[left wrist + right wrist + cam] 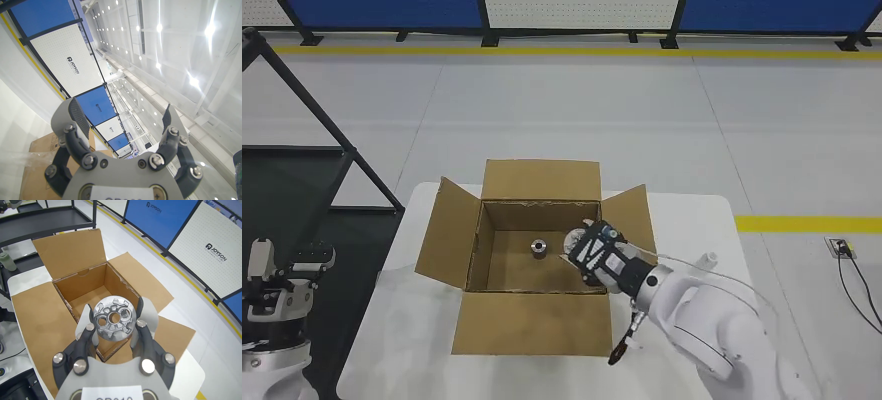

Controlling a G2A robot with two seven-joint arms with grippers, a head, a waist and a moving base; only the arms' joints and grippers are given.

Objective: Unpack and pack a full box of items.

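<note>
The right gripper (pixel 115 306) pinched a round metal part (pixel 113 321) by its thin edge, the box (pixel 79 294) under its jaws. Smooth metal could slip out. The left gripper (pixel 121 106) stood open.

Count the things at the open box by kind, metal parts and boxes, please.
Open brown cardboard box: 1
Grey metal parts: 2, a toothed disc in the right gripper, a small round part on the box floor
Total: 3

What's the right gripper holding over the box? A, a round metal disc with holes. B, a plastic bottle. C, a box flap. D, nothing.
A: the right gripper is shut on the metal disc, held above the open cardboard box.
</note>
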